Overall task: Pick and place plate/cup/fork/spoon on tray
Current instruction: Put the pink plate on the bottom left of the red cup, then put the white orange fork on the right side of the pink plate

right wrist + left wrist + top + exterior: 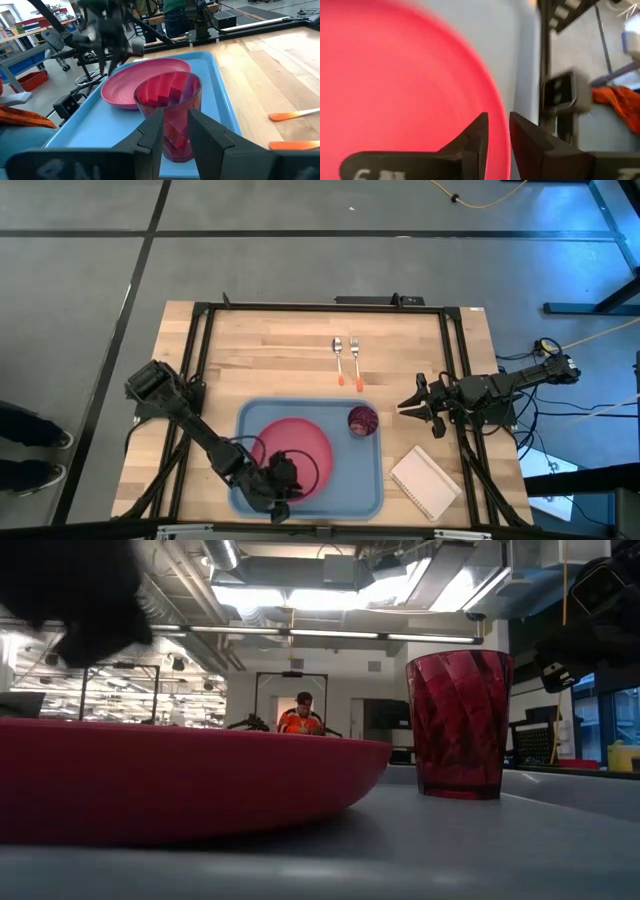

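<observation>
The pinkish-red plate [300, 448] lies flat in the light blue tray [362, 485], with the dark red cup [363, 421] upright at the tray's far right corner. The spoon [338, 358] and fork [354, 360] lie side by side on the wood beyond the tray, orange tips toward it. My left gripper [499, 125] hovers open over the plate's near rim [495, 100], slanting down. My right gripper [175, 116] stands open at the table's right edge [405, 408], pointing at the cup [167, 100] from a distance.
A white notepad [425, 482] lies on the wood to the right of the tray's near corner. A black frame [300, 307] runs around the tabletop. Bare wood lies left of the tray and around the cutlery.
</observation>
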`<move>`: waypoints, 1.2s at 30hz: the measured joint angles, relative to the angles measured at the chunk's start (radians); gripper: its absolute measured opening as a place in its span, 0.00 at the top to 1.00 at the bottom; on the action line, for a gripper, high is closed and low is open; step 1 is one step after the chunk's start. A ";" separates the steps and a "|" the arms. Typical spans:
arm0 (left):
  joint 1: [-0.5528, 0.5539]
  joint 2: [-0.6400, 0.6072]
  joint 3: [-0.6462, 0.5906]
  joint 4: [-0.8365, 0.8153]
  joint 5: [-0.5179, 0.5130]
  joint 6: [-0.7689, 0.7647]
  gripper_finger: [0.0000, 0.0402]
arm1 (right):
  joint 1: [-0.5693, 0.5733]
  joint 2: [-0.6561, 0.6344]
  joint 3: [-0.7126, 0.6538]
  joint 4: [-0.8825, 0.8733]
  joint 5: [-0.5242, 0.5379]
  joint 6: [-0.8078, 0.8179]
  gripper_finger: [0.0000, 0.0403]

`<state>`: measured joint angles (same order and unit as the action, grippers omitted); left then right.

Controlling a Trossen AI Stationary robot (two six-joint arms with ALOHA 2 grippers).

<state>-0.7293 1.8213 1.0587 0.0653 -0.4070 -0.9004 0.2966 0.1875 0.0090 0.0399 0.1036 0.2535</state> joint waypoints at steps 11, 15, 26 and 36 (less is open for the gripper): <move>0.055 -0.228 0.053 -0.072 -0.607 0.508 0.82 | 0.000 0.000 0.000 0.000 0.000 0.000 0.77; 0.169 -0.291 0.052 -0.194 -0.626 0.527 0.82 | 0.000 0.000 0.000 0.000 0.000 0.000 0.77; 0.587 -0.302 0.051 -0.346 -0.256 0.521 0.82 | 0.000 0.000 0.000 0.000 0.000 0.000 0.77; 0.713 -0.309 0.052 -0.512 -0.169 0.569 0.82 | 0.000 0.000 0.000 0.000 0.000 0.000 0.77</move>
<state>-0.0165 1.5127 1.1103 -0.4463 -0.5758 -0.3310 0.2967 0.1879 0.0090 0.0399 0.1036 0.2535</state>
